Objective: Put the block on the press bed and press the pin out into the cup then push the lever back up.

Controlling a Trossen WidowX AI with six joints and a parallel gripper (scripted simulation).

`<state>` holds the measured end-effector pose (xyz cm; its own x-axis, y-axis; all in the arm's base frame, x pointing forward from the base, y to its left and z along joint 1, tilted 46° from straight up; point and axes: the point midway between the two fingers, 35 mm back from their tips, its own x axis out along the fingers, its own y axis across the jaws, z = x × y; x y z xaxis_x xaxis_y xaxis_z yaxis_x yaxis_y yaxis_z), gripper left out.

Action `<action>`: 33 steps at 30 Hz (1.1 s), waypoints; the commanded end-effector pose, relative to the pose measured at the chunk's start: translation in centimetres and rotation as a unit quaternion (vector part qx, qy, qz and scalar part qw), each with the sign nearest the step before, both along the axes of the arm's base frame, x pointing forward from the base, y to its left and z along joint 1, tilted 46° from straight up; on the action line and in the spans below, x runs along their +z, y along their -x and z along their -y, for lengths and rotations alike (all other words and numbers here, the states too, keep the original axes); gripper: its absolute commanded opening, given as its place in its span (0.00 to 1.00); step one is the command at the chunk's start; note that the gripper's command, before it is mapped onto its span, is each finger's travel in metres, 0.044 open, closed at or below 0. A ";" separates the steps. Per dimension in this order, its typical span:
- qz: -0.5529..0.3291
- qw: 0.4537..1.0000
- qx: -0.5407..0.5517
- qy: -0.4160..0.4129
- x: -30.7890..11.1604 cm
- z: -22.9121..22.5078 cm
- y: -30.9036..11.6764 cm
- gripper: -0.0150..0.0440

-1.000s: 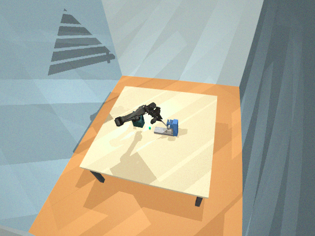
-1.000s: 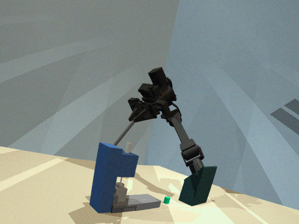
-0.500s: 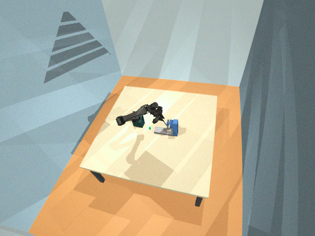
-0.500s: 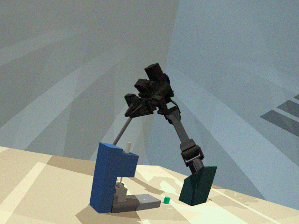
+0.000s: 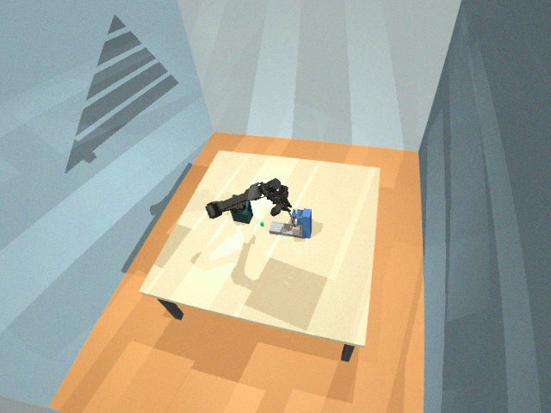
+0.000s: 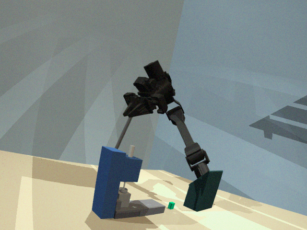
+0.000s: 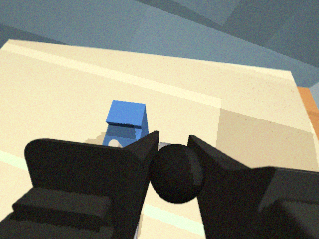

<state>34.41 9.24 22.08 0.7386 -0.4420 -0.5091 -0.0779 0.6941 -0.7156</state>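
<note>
Gripper's clamped on the lever's black ball knob rn, lever angled up behind the blue press. Block's on the press bed under the punch, w/ 1 green cube near the bed's end.

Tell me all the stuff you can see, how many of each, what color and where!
table: one, pale cream, on the orange floor
press frame: one, blue, on the table
press bed: one, gray, at the frame's foot
block: one, gray-brown, under the press head
lever: one, gray rod with black knob, beside the frame, raised
small cube: one, green, beyond the bed's end
arm base: one, dark green, on the table
arm: one, black, above the table
gripper: one, black, shut on the lever
</note>
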 end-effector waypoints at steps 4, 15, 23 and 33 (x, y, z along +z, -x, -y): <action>0.003 1.000 0.000 -0.001 0.2 -0.4 -1.5 0.25; 0.000 1.000 0.000 0.000 0.1 -0.2 -0.9 0.39; 0.000 1.000 0.000 0.000 0.1 -0.2 -0.9 0.74; 0.000 1.000 0.000 0.000 0.1 -0.2 -0.9 1.00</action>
<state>35.40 9.50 22.16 0.7384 -0.4417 -0.5095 -0.0800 0.6929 -0.7166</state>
